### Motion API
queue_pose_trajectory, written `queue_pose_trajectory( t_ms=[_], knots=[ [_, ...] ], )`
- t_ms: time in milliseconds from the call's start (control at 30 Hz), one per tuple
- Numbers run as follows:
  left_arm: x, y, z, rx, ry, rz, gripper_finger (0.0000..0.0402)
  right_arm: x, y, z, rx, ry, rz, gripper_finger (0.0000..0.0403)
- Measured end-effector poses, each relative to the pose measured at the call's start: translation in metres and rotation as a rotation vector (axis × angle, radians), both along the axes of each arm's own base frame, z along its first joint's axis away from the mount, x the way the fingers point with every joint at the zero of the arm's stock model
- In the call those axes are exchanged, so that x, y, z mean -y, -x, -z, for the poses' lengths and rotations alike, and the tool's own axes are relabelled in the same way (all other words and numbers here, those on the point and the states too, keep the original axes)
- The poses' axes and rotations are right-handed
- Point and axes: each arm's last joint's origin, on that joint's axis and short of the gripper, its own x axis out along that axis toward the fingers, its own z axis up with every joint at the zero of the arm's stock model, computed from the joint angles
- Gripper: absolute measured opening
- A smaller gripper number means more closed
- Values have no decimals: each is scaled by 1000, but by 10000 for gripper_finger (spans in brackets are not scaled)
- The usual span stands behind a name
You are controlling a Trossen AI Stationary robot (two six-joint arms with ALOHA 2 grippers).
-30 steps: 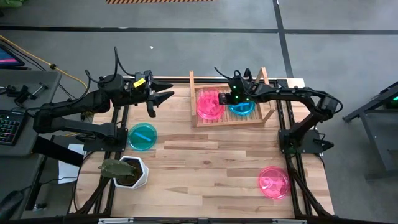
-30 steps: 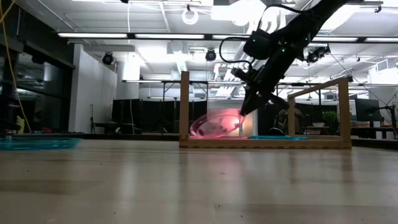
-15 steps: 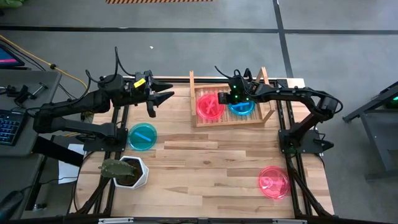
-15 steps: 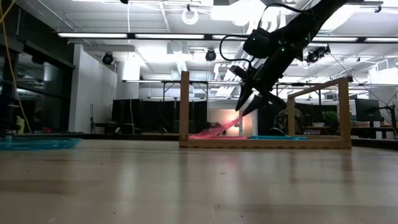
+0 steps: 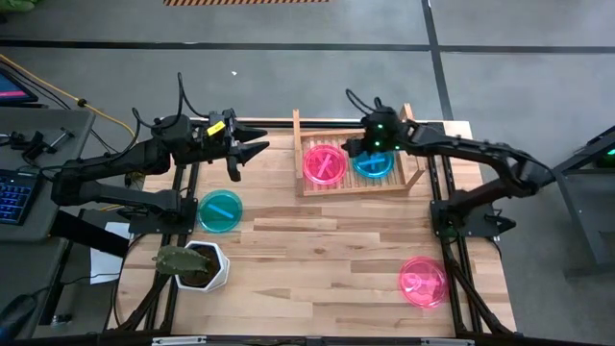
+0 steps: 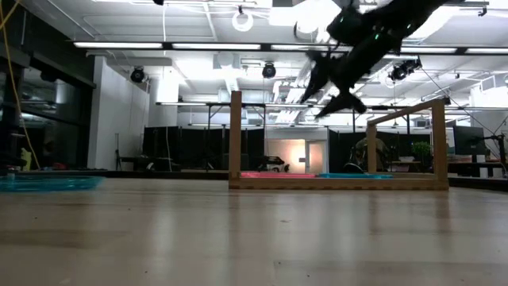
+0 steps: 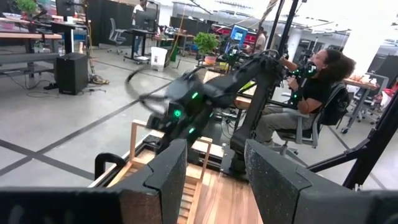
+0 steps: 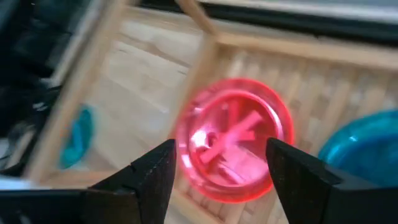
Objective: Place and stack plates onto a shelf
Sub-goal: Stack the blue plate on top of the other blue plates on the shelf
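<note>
Right claw [image 5: 354, 146] spread wide, empty, above pink plate [image 5: 325, 163] lying on shelf [image 5: 312, 187], left claw [image 5: 258, 150] parted

Pink plate [image 5: 325, 163] and teal plate [image 5: 373, 164] on shelf [image 5: 307, 187]

right gripper [image 5: 352, 146] raised, fingers [image 8: 146, 180] apart

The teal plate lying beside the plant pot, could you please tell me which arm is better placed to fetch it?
Probably the left. Its open claw hovers near the teal plate, while the right claw, also open, is above the shelf.
</note>
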Motion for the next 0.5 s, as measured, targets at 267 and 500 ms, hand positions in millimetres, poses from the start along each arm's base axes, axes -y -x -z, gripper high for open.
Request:
queue_pose_trajectory(
  t_ms=[267,500],
  knots=[
    [0,0,2,-15,9,0,152,-58,-9,-50,240,210,-215,234],
    [0,0,2,-15,10,0,152,-93,-23,-69,416,323,-269,234]
  ],
)
